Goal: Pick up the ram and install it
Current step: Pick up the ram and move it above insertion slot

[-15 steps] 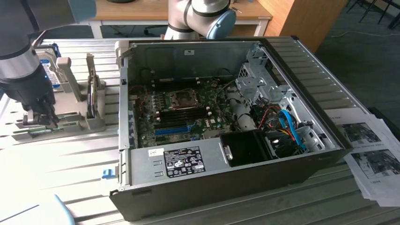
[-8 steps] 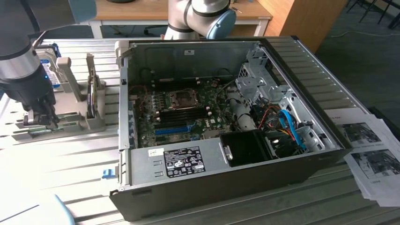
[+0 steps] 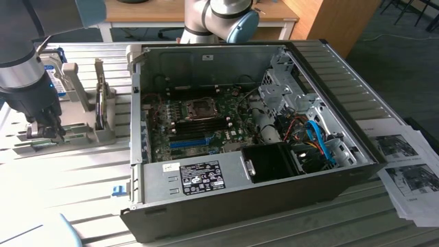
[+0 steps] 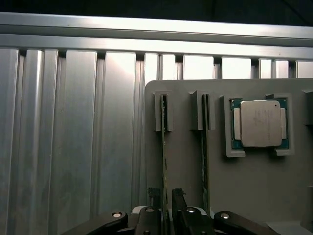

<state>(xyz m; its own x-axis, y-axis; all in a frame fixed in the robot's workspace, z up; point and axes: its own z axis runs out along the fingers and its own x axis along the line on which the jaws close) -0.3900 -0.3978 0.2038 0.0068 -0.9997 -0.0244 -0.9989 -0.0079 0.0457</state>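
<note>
Straddling ram [image 4: 165,161] with fingers [image 4: 178,200]: parted, one either side of thin green edge, slim gap showing, no squeeze visible. Standing on edge in slot nearest holder [image 4: 254,186] edge, far end tucked in gray bracket. In next slot alongside: second stick [image 4: 205,161], between ram and CPU [image 4: 260,123] seated in square recess. Holder lying flat on ribbed aluminium counter [image 4: 78,137]. In exterior view, reaching down with arm [image 3: 28,87] over holder, at exterior view's left of open computer case [image 3: 240,128], near counter edge.

Thin green ram [image 4: 164,161] upright on edge
</note>
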